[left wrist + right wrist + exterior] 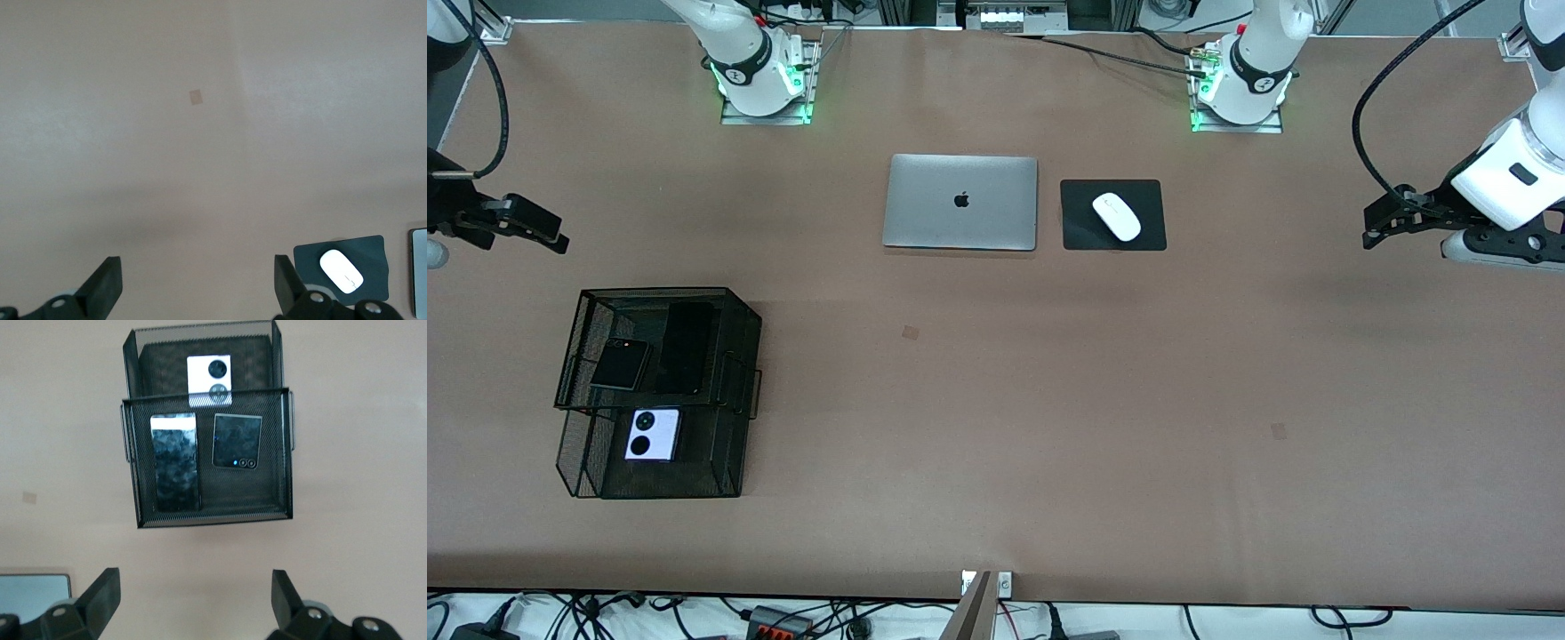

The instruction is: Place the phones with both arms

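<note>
Three phones lie in a mesh rack (743, 356): slab (685, 348), black flip (620, 364), lavender flip (653, 434). Rigid, slick, probably breakable; pinch the long edges. Left gripper (1383, 224) and right gripper (538, 228) hover empty, fingers spread.

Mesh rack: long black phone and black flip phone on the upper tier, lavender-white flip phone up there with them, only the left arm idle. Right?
Not quite. The lavender-white flip phone lies on the lower tier of the mesh rack, not the upper; front view shows it. The long black phone and black flip phone are on the upper tier; only the left arm waits.

Black mesh tray (738, 356); lavender-white flip phone (652, 435), two black circles; silver laptop (960, 203); white mouse (1117, 216).
</note>
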{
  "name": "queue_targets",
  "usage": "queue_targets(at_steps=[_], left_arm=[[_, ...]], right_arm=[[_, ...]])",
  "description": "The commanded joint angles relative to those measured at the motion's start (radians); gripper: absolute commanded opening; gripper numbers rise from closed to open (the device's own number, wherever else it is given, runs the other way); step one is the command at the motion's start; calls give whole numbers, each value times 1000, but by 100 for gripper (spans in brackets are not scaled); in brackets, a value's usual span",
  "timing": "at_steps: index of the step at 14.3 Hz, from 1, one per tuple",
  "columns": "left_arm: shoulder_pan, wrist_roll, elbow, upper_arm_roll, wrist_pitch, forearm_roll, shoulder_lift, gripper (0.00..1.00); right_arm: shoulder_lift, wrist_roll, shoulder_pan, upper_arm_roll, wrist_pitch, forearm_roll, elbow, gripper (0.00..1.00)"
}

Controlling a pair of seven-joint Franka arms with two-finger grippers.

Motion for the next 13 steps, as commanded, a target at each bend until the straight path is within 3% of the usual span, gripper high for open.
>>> queue_targets(at_steps=[1,13], left_arm=[[-1,-4,32,0,-23,-9,13,100],[-3,4,32,-1,-23,-9,15,100]], right_arm=[[-17,3,4,8,-18,-11,-16,100],[-30,-6,3,8,-1,-14,-30,100]])
